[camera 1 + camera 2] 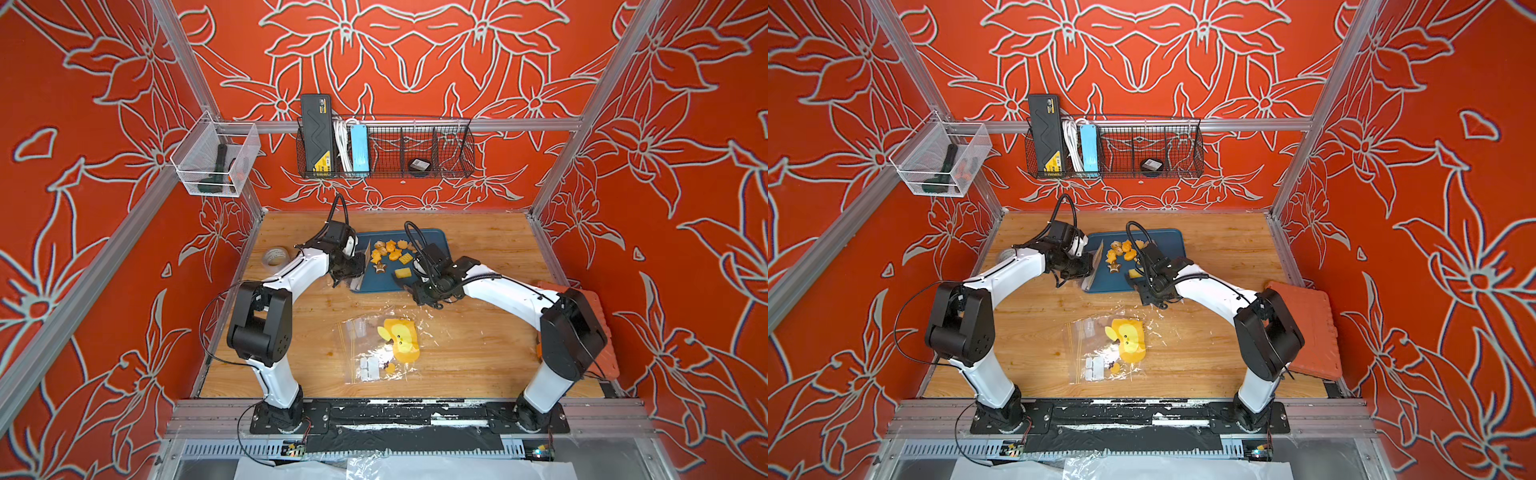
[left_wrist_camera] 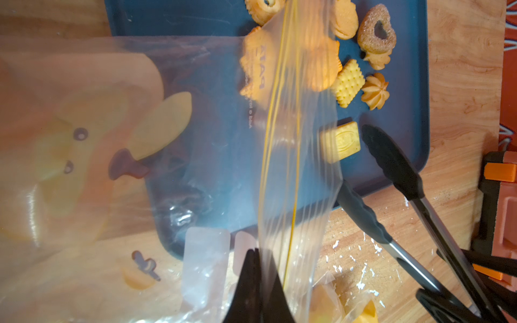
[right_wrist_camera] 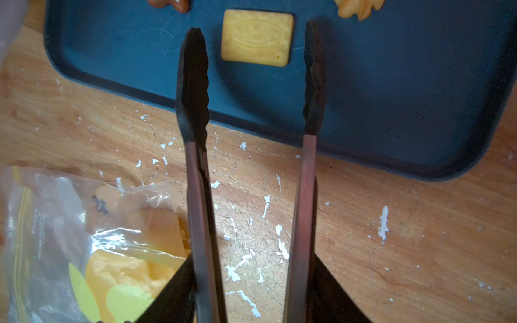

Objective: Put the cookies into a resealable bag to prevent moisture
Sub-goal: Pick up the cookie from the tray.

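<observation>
Tongs (image 3: 193,84) hang spread over the blue tray (image 3: 391,98), gripped by the right pincer (image 1: 424,293), tips either side of the rectangular cookie (image 3: 257,37). The left pincer (image 2: 258,279) is clamped on the zip edge of the resealable bag (image 2: 302,167), held upright beside the cookies (image 1: 392,253) on the tray. Best play here: drop lower, centre that biscuit, squeeze gently. Whether the bag's mouth gapes, I can't tell.

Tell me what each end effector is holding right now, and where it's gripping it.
Left end effector pinches the resealable bag at its zip edge. Right end effector holds the tongs by their handle arms.
</observation>
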Action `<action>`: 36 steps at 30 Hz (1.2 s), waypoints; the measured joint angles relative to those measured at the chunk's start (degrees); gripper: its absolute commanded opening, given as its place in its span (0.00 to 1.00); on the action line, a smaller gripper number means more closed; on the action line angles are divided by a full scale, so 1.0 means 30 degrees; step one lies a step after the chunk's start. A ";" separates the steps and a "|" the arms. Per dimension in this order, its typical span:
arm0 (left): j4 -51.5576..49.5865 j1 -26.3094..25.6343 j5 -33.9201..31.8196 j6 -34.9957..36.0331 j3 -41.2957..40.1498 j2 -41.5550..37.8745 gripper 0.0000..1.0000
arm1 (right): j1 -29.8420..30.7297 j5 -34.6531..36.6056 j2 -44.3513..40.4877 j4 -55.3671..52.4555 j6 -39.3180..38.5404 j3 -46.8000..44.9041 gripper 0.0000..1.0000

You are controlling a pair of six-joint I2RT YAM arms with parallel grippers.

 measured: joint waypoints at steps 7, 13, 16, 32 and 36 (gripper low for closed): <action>0.0000 0.0000 -0.0007 0.0007 0.0000 0.0000 0.00 | 0.0138 0.0809 0.0335 -0.0605 0.0153 0.0146 0.45; 0.0000 0.0000 0.0000 0.0007 0.0000 0.0000 0.00 | 0.0138 0.1792 -0.0248 -0.0284 0.0415 -0.0270 0.35; 0.0000 -0.0022 0.0015 0.0015 0.0000 0.0000 0.00 | 0.0138 0.2178 -0.1399 -0.0029 0.0357 -0.1013 0.33; 0.0000 -0.0386 0.0080 0.0146 0.0000 0.0000 0.00 | 0.0342 -0.0102 -0.3468 0.2149 -0.3330 -0.1100 0.30; 0.0000 -0.0488 0.0109 0.0219 0.0000 0.0000 0.00 | 0.0568 -0.0248 -0.2718 0.2127 -0.4073 0.0335 0.29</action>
